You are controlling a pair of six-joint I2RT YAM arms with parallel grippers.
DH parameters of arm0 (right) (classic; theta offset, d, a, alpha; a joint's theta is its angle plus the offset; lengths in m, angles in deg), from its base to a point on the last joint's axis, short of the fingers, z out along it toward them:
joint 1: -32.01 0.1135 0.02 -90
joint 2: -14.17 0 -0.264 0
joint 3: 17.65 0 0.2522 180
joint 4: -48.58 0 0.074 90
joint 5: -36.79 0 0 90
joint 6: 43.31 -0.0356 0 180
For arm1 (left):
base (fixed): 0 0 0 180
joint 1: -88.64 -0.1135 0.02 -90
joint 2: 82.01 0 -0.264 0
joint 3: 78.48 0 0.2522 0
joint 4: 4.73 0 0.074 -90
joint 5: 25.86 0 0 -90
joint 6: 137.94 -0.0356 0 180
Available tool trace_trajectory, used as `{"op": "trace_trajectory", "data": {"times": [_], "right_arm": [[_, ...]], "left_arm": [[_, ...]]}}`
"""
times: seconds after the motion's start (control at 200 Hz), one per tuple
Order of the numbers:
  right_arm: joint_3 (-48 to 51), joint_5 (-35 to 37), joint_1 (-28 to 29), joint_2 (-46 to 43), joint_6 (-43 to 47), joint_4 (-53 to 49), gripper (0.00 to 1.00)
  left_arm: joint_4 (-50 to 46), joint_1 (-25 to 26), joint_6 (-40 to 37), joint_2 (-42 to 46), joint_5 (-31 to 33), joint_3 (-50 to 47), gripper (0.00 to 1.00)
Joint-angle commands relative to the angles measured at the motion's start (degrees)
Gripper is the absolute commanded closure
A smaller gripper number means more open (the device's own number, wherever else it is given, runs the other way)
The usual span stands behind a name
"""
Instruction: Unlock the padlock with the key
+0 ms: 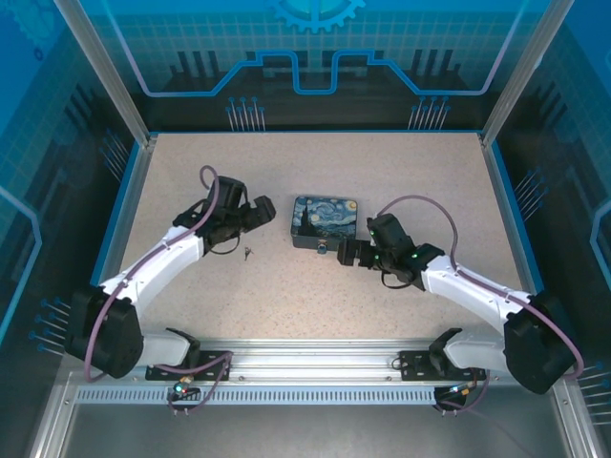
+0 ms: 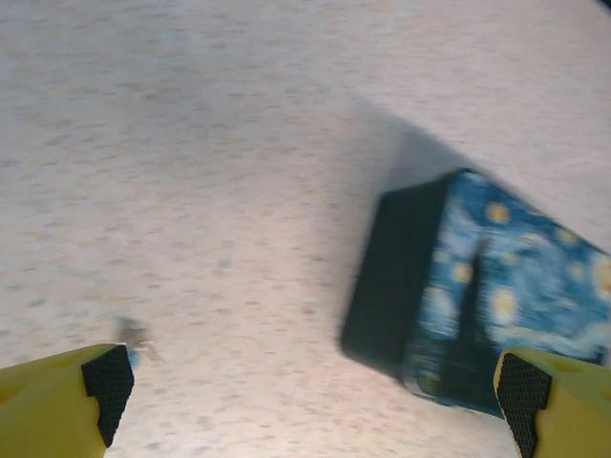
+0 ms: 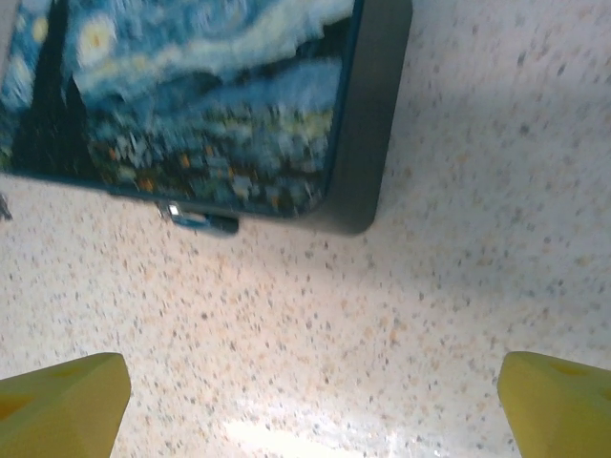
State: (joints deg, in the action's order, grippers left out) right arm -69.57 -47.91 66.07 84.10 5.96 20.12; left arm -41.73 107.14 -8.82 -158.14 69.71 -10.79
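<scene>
Left end effector [image 1: 260,214] and right end effector [image 1: 347,253] both gape wide, empty, flanking the padlock [image 1: 326,221] mid-desk [image 1: 286,305]. The key [image 1: 250,253] lies near the padlock, toward the left edge.

— How is the padlock [image 1: 326,222] placed?
— It is on a box laid flat near the middle of the table [image 1: 286,296], printed face up: swirling blue and yellow, with black sides. The padlock is the small bluish tab [image 3: 202,219] seen projecting at the box's near edge.
— And the key [image 1: 249,253]?
— A tiny dark piece is seen lying left of the padlock, apart from it.
</scene>
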Motion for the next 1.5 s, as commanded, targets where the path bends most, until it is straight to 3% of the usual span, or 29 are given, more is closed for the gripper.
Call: {"op": "trace_trajectory", "data": {"times": [0.0,0.3,0.66,1.01,1.231,1.341,1.496], "right_arm": [[1.29,-5.34,-0.50,0.54,-2.16,4.92,0.00],[-4.47,-10.12,-0.49,12.20,-4.86,9.70,0.01],[-9.42,-11.90,-0.64,18.76,-5.92,11.91,0.01],[-14.14,-14.22,-2.96,20.62,-3.64,9.49,0.01],[-7.80,-18.84,-0.85,15.45,-4.09,12.15,0.01],[-4.23,-17.53,1.00,11.97,-4.36,12.59,0.01],[-0.43,-15.88,1.77,8.08,-5.10,12.20,0.01]], "left_arm": [[-7.41,-2.55,-2.85,-1.25,-1.34,-2.08,0.01],[-7.31,-2.86,-5.57,-7.53,-3.32,-2.87,0.01],[-7.87,-2.86,-6.77,-9.45,-3.09,-2.50,0.01],[-8.34,-2.86,-7.44,-11.33,-3.40,-1.27,0.01],[-12.29,-2.72,-11.65,-14.26,-1.77,2.88,0.01],[-15.36,-2.27,-14.74,-16.94,0.69,5.54,0.07],[-17.97,-1.20,-17.68,-20.43,2.51,8.13,0.25]]}}
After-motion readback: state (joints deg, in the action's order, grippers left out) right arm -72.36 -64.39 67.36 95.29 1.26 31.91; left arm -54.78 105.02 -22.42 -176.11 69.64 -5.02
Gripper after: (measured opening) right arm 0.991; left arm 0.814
